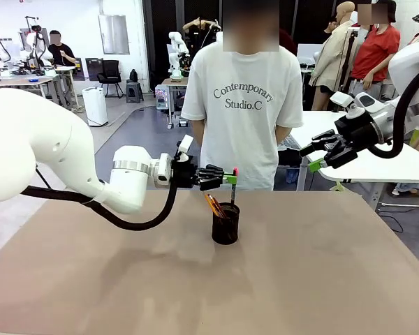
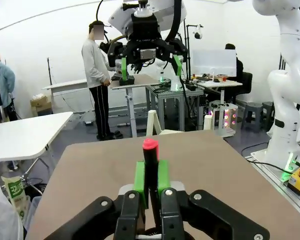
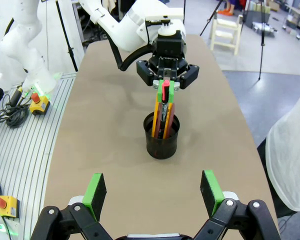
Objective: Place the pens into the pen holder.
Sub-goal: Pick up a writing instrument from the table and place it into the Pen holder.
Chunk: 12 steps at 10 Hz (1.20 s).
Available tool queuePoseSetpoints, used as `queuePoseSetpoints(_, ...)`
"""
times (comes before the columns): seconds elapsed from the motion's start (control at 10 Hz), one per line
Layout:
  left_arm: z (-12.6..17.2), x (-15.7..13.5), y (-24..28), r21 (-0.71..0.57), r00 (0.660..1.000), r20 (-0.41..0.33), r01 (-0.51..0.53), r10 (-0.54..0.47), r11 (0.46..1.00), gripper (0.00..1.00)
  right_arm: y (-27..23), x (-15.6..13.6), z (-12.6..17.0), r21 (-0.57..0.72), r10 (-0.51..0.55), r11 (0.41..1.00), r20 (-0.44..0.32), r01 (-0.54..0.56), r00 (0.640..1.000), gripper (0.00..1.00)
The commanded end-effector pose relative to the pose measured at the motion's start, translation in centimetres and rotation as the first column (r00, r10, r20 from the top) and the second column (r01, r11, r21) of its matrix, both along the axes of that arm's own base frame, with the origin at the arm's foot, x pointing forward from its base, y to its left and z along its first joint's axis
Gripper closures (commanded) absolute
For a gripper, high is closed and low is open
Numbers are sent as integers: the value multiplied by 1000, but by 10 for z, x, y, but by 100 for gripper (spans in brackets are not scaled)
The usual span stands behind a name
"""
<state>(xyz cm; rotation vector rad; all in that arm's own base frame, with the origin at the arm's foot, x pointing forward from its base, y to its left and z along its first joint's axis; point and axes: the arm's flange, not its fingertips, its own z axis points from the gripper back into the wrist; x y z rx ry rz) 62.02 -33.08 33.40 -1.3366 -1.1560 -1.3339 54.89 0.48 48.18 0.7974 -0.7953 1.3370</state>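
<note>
The robot's left gripper is clamped on the black pen with red ends, holding it upright so its lower end stands inside the black wire-mesh pen holder near the middle of the brown table. Gripping the pen near its top, with the fingers reaching in level from the side, appears meant to let the shaft drop straight into the narrow cup without knocking it. More than two pens already lean against the holder's rim: two orange-yellow pencil-like pens and, beside them, pinkish-brown. The right gripper hangs high and well apart from the cup, its green-padded fingers spread wide and empty, apparently kept clear of the working arm. A person in a white printed T-shirt stands at the far side, hands behind the back. Judged from this, only the release of the last pen remains.
</note>
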Motion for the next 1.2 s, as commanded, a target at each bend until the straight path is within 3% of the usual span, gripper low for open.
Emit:
queuePoseSetpoints(0.0, -1, 6, -1, 17, 1000, -29, 5, -5, 1000, 100, 2, 3, 5, 1, -4, 1000, -12, 4, 1000, 0)
queuePoseSetpoints(0.1, -4, 7, -1, 16, 999, -36, 7, -6, 1000, 100, 2, 3, 5, 1, -4, 1000, -12, 4, 1000, 0)
queuePoseSetpoints(0.6, 2, 6, 4, -3, 1000, -22, 4, -4, 1000, 5, 2, 3, 5, 1, -4, 1000, -12, 4, 1000, 0)
queuePoseSetpoints(0.7, 2, 6, 4, -2, 1000, -21, 3, -3, 1000, 0, 2, 3, 5, 1, -4, 1000, -12, 4, 1000, 0)
queuePoseSetpoints(1.1, 5, 2, 6, 22, 1000, 6, -1, 1, 1000, 0, 2, 3, 5, 1, -4, 1000, -12, 4, 1000, 0)
